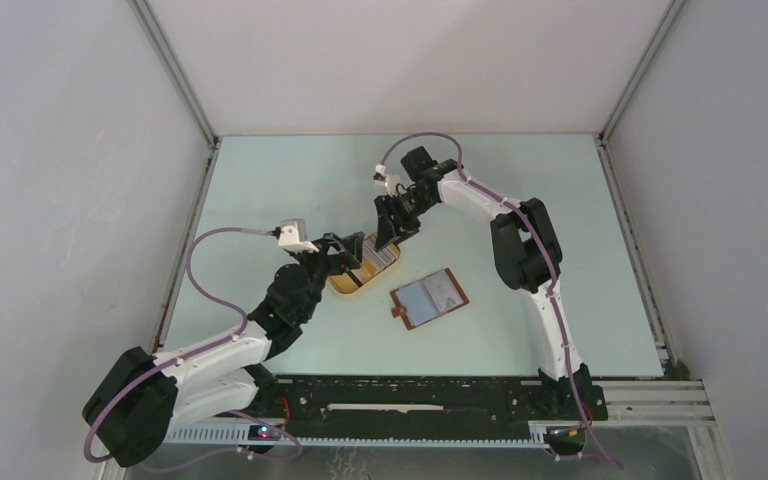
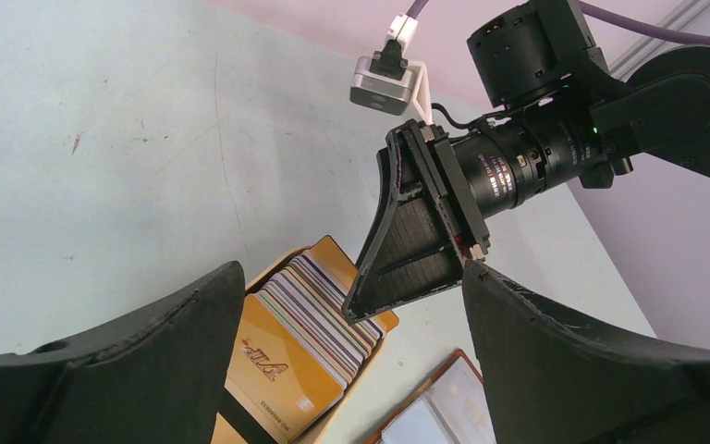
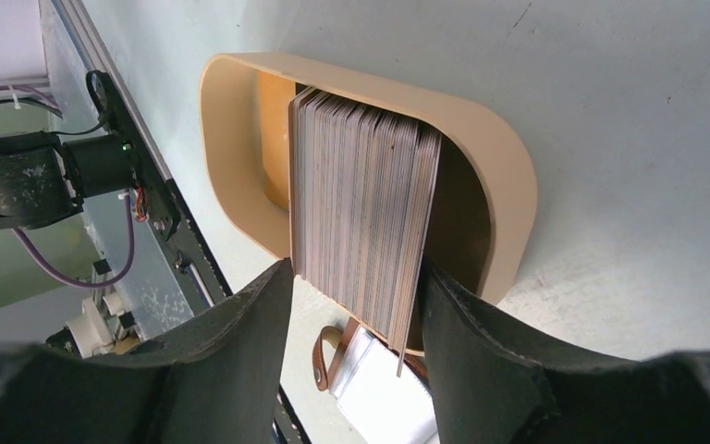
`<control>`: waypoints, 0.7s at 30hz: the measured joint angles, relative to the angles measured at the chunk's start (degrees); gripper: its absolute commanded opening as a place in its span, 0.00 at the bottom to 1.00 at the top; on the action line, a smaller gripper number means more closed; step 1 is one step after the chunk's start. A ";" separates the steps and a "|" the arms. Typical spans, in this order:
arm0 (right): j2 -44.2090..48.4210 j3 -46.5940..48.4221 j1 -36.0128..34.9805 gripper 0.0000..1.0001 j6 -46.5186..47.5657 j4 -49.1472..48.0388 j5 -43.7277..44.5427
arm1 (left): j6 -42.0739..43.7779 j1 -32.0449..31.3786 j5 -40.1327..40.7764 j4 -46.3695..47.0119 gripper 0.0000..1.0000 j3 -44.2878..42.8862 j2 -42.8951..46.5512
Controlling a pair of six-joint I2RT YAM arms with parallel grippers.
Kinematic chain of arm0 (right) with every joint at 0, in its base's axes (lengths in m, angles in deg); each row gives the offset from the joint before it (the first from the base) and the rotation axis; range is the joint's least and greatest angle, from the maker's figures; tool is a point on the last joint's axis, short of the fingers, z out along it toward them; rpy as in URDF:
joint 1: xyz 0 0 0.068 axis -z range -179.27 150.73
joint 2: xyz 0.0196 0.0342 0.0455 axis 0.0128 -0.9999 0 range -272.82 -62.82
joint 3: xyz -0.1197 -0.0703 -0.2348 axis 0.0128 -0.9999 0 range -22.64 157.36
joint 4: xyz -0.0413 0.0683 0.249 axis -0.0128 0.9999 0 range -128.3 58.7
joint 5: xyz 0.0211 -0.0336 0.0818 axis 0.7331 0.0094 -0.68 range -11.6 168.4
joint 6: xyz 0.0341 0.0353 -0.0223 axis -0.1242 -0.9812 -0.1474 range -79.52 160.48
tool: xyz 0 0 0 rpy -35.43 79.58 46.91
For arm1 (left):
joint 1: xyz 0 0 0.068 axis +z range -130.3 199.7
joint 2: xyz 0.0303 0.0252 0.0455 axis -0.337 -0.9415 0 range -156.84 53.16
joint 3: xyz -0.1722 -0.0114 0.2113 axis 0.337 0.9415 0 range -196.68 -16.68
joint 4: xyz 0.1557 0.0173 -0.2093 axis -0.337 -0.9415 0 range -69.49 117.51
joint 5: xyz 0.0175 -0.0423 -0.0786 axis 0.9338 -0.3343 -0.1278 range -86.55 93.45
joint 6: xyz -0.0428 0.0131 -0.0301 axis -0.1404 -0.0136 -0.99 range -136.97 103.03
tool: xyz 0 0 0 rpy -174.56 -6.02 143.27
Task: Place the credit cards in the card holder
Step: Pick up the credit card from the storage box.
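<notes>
In the overhead view the credit cards [image 1: 384,257] stood on edge as a tight row inside a tan oval tray [image 1: 345,283], a little left of the frame's centre. The right tool [image 1: 385,240] came down on the row from the upper right. Its wrist view showed one finger [image 3: 240,342] against the left face of the stack and the other against the right face, with the cards between them. I cannot tell whether the jaws were pressing or only just beside the cards. The left tool [image 1: 348,254] sat at the tray's left end with its jaws spread wide and nothing between them. The card holder [image 1: 428,298] lay open and flat on the pale green surface [image 1: 520,180], just right of and below the tray, pockets up and strap tab at its lower left corner.
</notes>
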 measured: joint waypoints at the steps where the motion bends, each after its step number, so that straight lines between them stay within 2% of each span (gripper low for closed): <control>1: 0.00 0.00 0.07 0.59 -0.04 0.00 0.00 | 0.00 0.00 0.00 0.00 0.92 0.00 0.00; 14: 0.00 0.00 1.44 0.47 -0.24 0.04 -0.26 | -0.22 0.00 0.00 0.00 0.92 0.00 0.00; 21: 0.00 0.00 2.05 0.46 -0.24 0.07 -0.31 | -0.39 0.00 0.00 0.00 0.92 0.00 0.00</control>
